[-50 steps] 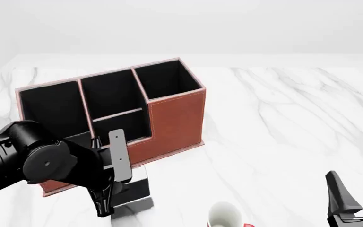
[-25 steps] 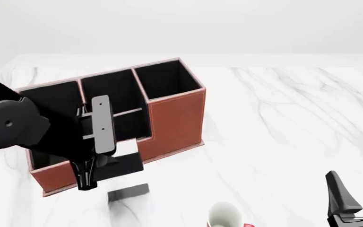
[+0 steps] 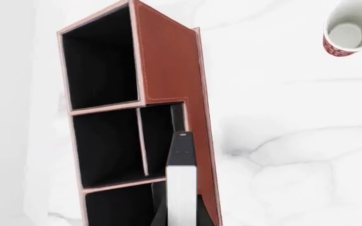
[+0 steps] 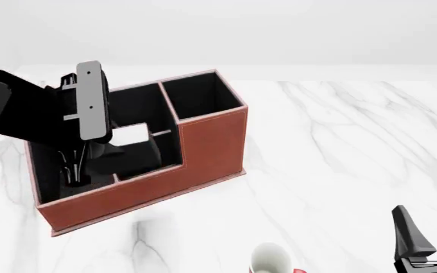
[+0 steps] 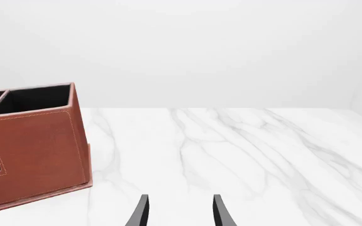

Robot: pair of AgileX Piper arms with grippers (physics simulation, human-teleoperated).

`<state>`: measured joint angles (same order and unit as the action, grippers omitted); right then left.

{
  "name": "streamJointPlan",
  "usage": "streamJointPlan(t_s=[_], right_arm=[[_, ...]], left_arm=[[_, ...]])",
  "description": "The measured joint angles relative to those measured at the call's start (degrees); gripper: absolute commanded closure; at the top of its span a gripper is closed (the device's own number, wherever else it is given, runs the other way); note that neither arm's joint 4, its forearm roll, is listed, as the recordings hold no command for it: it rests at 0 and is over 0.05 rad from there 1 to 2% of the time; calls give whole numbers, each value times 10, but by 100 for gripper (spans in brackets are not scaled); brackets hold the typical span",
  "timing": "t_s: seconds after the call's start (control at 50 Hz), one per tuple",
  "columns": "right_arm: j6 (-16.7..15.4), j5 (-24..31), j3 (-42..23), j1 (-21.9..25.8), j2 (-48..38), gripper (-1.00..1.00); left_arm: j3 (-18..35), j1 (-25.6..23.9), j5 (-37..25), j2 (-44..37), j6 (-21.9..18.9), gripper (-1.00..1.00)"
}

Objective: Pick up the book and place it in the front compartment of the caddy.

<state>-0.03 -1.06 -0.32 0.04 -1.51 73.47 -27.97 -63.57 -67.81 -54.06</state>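
Observation:
The red-brown caddy (image 4: 211,142) (image 3: 168,70) stands left of centre on the marble table. My left gripper (image 4: 77,168) (image 3: 181,217) is shut on the book (image 4: 134,156) (image 3: 181,183), a thin black one with a white strip, and holds it in the air above the caddy's middle. In the left wrist view the book hangs over the shallow stepped-down cell (image 3: 162,132), beside the low thin divider. On the divider's other side lies the front compartment (image 4: 131,111) (image 3: 105,146). My right gripper (image 4: 431,230) (image 5: 179,213) is open, low at the near right, far from the caddy.
A white-and-red mug (image 4: 270,259) (image 3: 346,34) stands near the front edge, right of the caddy. The caddy's long cell (image 4: 55,136) is partly hidden behind my left arm. White marble table (image 4: 340,148) spreads to the right.
My left arm has lifted the book off the table in front of the caddy and carried it up and back over the caddy. The right arm has not moved.

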Motion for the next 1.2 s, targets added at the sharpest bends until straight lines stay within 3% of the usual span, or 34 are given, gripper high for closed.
streamJointPlan(t_s=[0.18, 0.62, 1.2], right_arm=[[0, 0, 0, 0, 0, -100], [0, 0, 0, 0, 0, -100], [0, 0, 0, 0, 0, -100]], left_arm=[[60, 9, -24, -25, -9, 100], [218, 14, -62, -143, 18, 100], [288, 44, -63, -201, 26, 100]])
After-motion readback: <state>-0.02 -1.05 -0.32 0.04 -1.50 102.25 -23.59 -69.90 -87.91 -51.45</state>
